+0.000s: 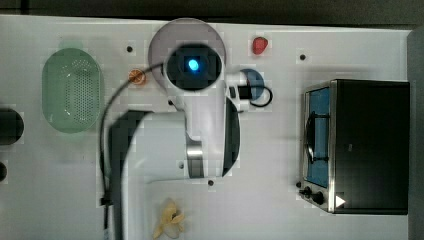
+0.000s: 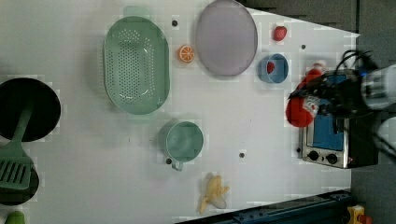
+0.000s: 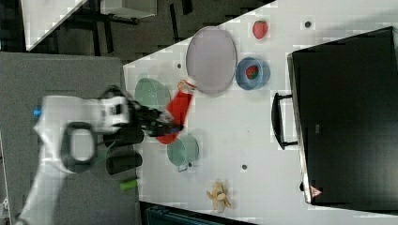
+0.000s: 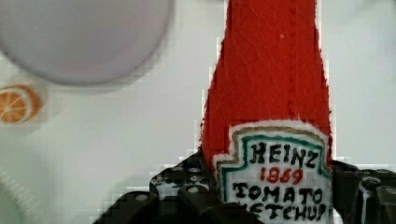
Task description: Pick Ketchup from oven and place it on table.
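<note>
Holding the ketchup (image 4: 268,93) between its black fingers (image 4: 187,196), the gripper (image 3: 157,126) was closed on the lower part of the bottle, where the white label sat. The bottle was in the air above the table (image 2: 261,177), out of the oven (image 1: 367,145) and not resting on any surface. In the left view the ketchup (image 2: 301,105) hung in front of the oven (image 2: 334,140), at its left edge, with the white cap pointing to the far side of the table, and the gripper (image 2: 327,95) came in from the left view's right. In the right view the bottle (image 3: 177,112) was tilted, its cap near the edge of the grey plate (image 3: 211,58), and the oven (image 3: 345,122) stood well apart at the right view's right with its handle (image 3: 278,121) toward the table. In the wrist view the red body pointed away from the camera over the white table (image 4: 116,140), with the plate (image 4: 79,32) and an orange slice (image 4: 16,103) beyond it. In the left view a green colander (image 2: 135,65), a green cup (image 2: 184,141), a banana (image 2: 213,192), a blue bowl (image 2: 273,68) with a strawberry inside and a second strawberry (image 2: 279,33) lay on the table. In the top view the arm (image 1: 200,115) covered the middle of the table (image 1: 270,200), and the oven door looked closed.
</note>
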You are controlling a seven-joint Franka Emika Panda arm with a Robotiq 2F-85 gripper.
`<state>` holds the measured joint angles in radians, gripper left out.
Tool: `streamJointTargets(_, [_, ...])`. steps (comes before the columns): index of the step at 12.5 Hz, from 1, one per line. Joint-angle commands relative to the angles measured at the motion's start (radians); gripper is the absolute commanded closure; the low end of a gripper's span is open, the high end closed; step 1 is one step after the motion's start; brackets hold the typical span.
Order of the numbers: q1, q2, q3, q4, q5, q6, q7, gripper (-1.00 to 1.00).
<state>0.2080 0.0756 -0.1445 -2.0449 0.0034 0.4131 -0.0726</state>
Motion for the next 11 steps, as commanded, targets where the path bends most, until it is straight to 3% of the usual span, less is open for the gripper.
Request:
streamJointTargets(1, [-0.056, 0.034, -0.036, -0.121, -0.031, 0.122, 0.041, -0.27])
streamJointTargets(7, [-0.058, 0.187, -0.035, -0.211, -0.015, 0.363, 0.044, -0.33])
streamJointTargets(10, [-0.058, 0.249, -0.034, -0.216, -0.009, 0.417, 0.044, -0.96])
streamJointTargets(11, [-0.058, 0.259, -0.034, -0.215, -0.009, 0.44, 0.044, -1.0])
